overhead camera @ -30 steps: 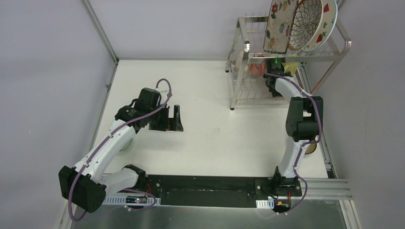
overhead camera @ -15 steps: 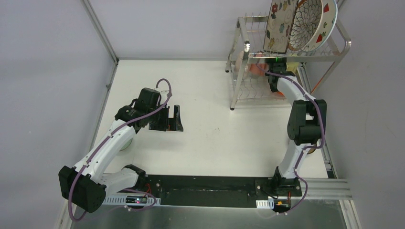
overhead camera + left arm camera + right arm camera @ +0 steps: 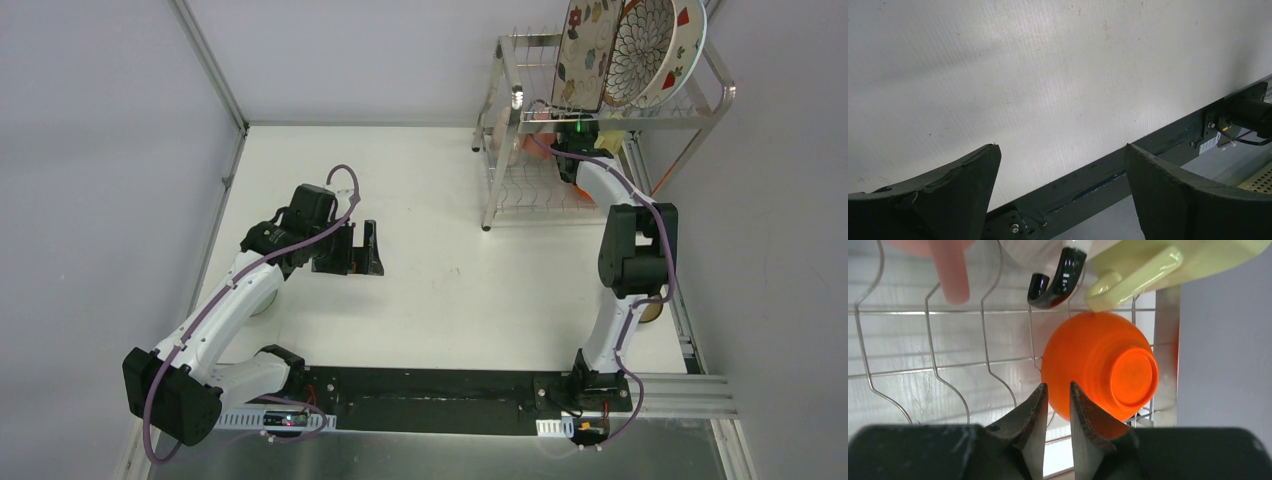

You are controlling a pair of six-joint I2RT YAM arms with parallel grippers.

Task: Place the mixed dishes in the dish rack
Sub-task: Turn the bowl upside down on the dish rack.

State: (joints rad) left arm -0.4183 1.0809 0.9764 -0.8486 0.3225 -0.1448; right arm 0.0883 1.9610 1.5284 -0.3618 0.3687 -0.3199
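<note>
**Narrow jaws at the bowl's edge, deep in the rack**

We see the right gripper (image 3: pixel 1058 387) reaching into the lower shelf of the dish rack (image 3: pixel 497 190). Its jaws are drawn narrow at the left edge of the red-orange bowl (image 3: pixel 1098 370). The bowl lies tipped on the wires, foot toward the wrist camera, close by the yellow cup (image 3: pixel 1168 255). We cannot tell whether the jaws pinch the bowl's wall or merely stand in front of it. The left gripper (image 3: pixel 1063 190) hangs wide over the table (image 3: pixel 1048 75), holding nothing.

We judge the retreat to be the risk. If the wall is pinched, pulling back could drag the bowl off the shelf. If it is free, a brush from a finger could roll it on those widely spaced wires. A finger could also snag a wire or knock the cup's handle.
</note>
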